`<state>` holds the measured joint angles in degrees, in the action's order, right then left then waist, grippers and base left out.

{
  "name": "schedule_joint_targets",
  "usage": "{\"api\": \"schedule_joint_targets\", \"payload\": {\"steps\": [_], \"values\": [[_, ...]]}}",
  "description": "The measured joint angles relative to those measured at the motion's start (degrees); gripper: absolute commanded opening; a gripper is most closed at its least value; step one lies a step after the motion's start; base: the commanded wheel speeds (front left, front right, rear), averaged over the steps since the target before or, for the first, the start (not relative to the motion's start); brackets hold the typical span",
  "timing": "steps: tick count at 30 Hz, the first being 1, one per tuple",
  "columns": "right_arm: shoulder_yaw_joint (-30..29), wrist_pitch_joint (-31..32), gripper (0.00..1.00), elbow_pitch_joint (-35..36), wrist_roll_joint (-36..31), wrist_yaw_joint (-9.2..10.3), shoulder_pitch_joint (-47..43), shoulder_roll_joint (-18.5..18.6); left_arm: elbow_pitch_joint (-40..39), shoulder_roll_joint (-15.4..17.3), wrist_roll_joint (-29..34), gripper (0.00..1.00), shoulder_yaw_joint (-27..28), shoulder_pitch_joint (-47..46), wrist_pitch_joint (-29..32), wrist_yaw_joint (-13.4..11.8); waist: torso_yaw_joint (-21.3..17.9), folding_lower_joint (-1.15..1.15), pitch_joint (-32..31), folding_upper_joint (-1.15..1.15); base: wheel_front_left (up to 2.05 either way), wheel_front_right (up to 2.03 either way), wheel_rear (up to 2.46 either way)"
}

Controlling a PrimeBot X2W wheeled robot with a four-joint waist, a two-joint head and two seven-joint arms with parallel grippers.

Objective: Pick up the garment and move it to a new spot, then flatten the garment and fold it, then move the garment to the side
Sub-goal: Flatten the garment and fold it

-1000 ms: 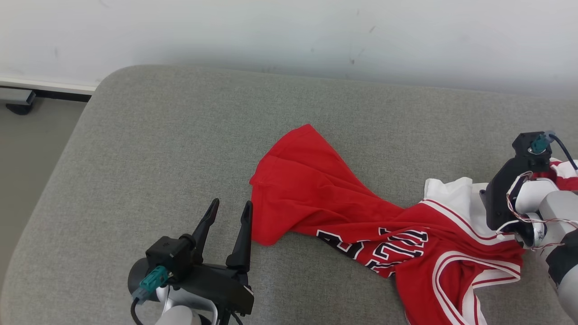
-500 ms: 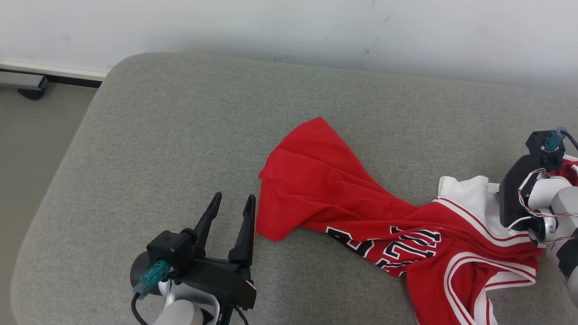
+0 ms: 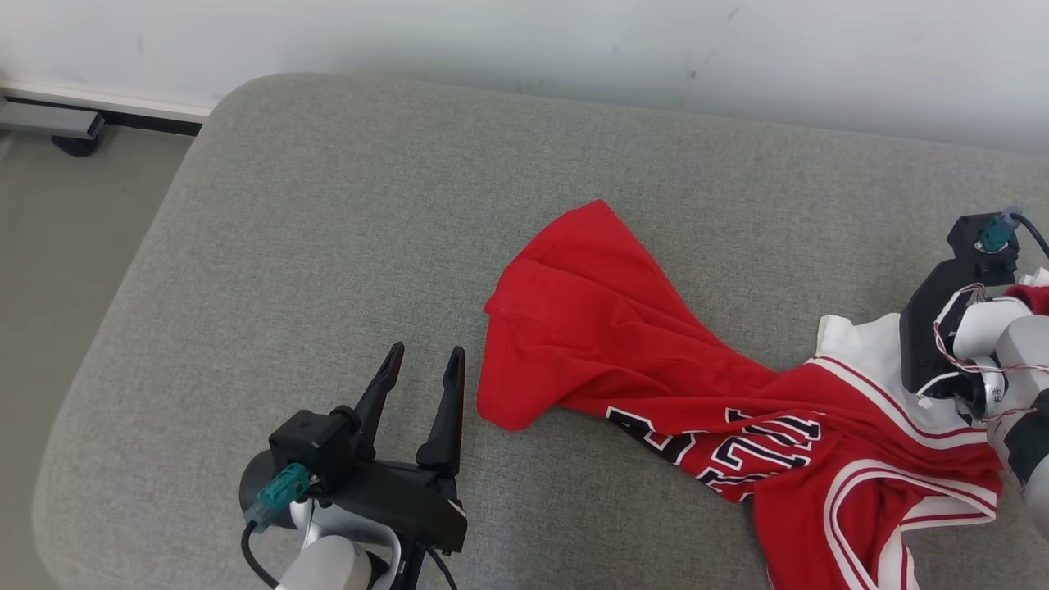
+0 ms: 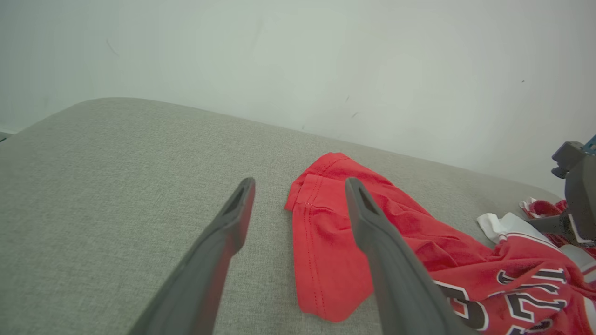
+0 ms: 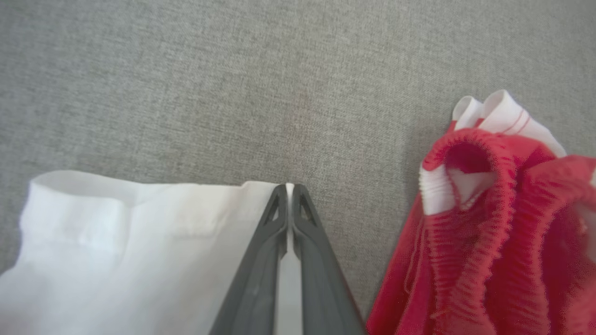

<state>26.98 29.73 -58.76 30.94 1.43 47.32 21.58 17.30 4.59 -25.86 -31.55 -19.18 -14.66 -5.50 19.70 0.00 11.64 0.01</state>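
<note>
While left fingers (image 3: 447, 410) gape, right fingers (image 5: 260, 270) pinch the garment (image 3: 623, 344)

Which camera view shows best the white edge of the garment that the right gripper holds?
The right wrist view: the white edge lies close up, pinched by the right gripper, jaws shut. The head view shows the white edge small, partly behind the right arm. The left wrist view shows the white edge as a distant patch.

Garment (image 3: 623, 344): red body, one white panel, white-and-red striped trim, black lettering outlined in white. Cushion (image 3: 328, 246): grey, fine woven fleck. Wall (image 3: 524, 41): plain off-white. Left gripper (image 3: 427, 351) and right gripper (image 5: 289, 187): dark grey-black fingers. Connector (image 3: 279, 490): teal.
</note>
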Motion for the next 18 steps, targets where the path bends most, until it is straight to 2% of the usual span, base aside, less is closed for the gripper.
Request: {"api": "schedule_joint_targets", "payload": {"steps": [3,7,13,16,18], "values": [[0.2,-0.3,0.00,-0.4,-0.3,-0.46,0.4,-0.2,0.7,0.0,-0.2,1.00,0.0,-0.1,0.0,0.9,-0.4,0.00,-0.3,0.00,0.00,0.00,0.00],[0.4,-1.1,0.00,-0.7,-0.3,-1.01,0.5,-0.6,4.0,-0.1,-1.9,1.00,-0.1,-2.7,0.2,4.1,-1.2,0.00,-0.7,0.00,0.00,0.00,0.00],[1.3,-2.3,0.00,-0.5,-0.5,-1.99,1.6,-2.9,11.3,0.3,-4.9,1.00,-0.1,-7.0,3.5,8.3,-3.4,0.00,-0.8,0.00,0.00,0.00,0.00],[1.6,-3.0,0.00,-0.5,-0.7,-2.54,1.7,-3.2,14.7,0.2,-5.7,1.00,0.2,-8.7,4.9,9.9,-4.7,-0.01,-0.7,0.00,0.00,0.00,0.00],[1.7,-3.4,0.00,-0.6,-0.7,-2.98,1.9,-3.2,16.7,-0.1,-7.0,1.00,0.5,-10.0,5.5,10.1,-5.6,-0.01,-0.6,0.00,0.00,0.00,0.00]]}}
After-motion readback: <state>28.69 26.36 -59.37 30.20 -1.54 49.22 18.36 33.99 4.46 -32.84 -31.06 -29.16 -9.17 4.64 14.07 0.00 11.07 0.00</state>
